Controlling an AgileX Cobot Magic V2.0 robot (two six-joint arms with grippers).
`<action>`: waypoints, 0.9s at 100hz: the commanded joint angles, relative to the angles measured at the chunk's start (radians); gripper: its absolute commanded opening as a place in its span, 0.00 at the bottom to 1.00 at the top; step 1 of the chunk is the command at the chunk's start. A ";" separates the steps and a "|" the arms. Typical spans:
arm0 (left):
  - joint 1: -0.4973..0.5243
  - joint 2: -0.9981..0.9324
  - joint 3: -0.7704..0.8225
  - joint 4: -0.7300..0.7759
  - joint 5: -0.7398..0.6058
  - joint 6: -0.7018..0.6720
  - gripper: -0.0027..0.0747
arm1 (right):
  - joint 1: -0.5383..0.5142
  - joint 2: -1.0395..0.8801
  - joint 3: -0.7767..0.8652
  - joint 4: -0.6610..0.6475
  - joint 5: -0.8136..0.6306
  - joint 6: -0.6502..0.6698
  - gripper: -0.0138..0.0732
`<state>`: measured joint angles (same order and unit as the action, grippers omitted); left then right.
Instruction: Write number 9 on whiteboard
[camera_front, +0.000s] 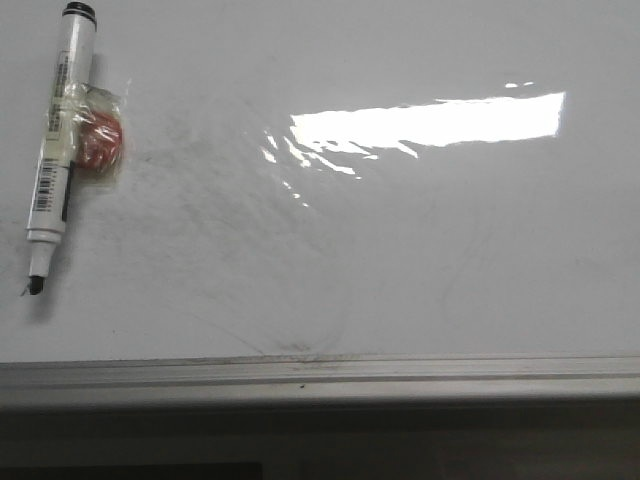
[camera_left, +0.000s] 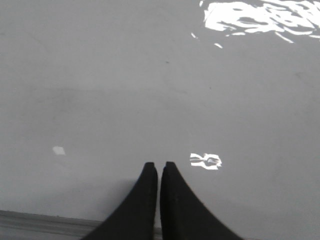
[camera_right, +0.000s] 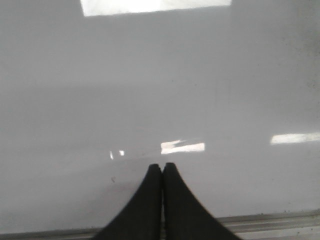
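Observation:
The whiteboard (camera_front: 400, 250) fills the front view, glossy white with faint grey smudges and a silver frame edge (camera_front: 320, 368) along the near side. No number 9 shows on it. A white marker (camera_front: 58, 140) with a black cap end and bare black tip lies at the far left, tip towards the frame. A red object taped in clear wrap (camera_front: 98, 138) sticks to its side. Neither gripper shows in the front view. My left gripper (camera_left: 156, 165) is shut and empty over bare board. My right gripper (camera_right: 162, 165) is shut and empty over bare board near the frame.
A bright window glare (camera_front: 430, 122) reflects on the board right of centre. A dark gap (camera_front: 320, 440) lies below the frame edge. The frame also shows in the left wrist view (camera_left: 40, 222) and in the right wrist view (camera_right: 270, 222).

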<state>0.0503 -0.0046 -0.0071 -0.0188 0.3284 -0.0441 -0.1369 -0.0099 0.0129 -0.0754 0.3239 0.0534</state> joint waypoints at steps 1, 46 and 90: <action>0.002 -0.028 0.041 -0.001 -0.066 -0.006 0.01 | -0.005 -0.022 0.009 -0.004 -0.018 -0.012 0.08; 0.002 -0.028 0.041 -0.006 -0.403 -0.006 0.01 | -0.005 -0.022 0.009 -0.004 -0.510 -0.012 0.08; 0.002 -0.028 0.041 -0.006 -0.453 -0.006 0.01 | -0.005 -0.022 0.009 -0.004 -0.757 -0.004 0.08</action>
<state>0.0503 -0.0046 -0.0071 -0.0188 -0.0431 -0.0441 -0.1369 -0.0099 0.0129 -0.0754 -0.3115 0.0534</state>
